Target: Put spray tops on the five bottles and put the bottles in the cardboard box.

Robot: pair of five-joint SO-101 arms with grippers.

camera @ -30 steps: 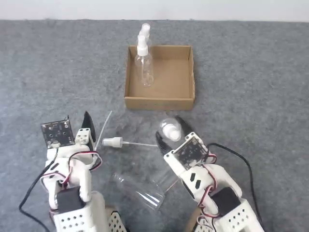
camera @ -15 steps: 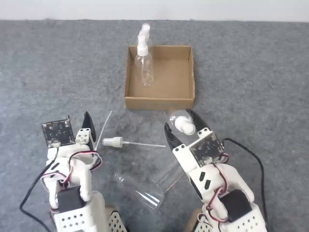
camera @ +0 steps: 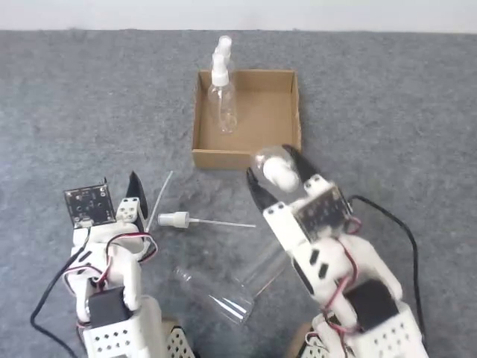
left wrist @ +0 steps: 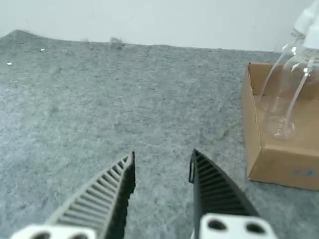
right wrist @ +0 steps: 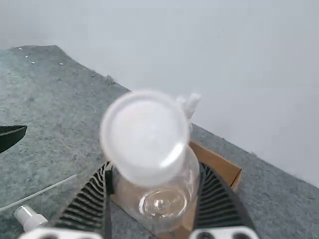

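Faint blue print on the wall of the cardboard box (left wrist: pixel 304 172) is too blurred to read. My right gripper (camera: pixel 274 183) is clamped on a clear bottle (right wrist: pixel 149 149) fitted with a white cap. The arm is stretched forward, and the bottle is raised at the box's near wall. My left gripper (left wrist: pixel 162 172) stands parted and holds nothing, low over the grey carpet (left wrist: pixel 99 99). Two capped bottles (camera: pixel 223 101) stand in the box's far corner. A loose spray top (camera: pixel 175 219) lies between my arms.

Grey felt-like covering (camera: pixel 82 97) spreads over the desk across nearly the whole high view, evenly lit. A plain white wall (camera: pixel 358 13) forms a narrow strip along the top edge. In the left wrist view a small fluff tuft (left wrist: pixel 115 43) sits where covering meets wall.
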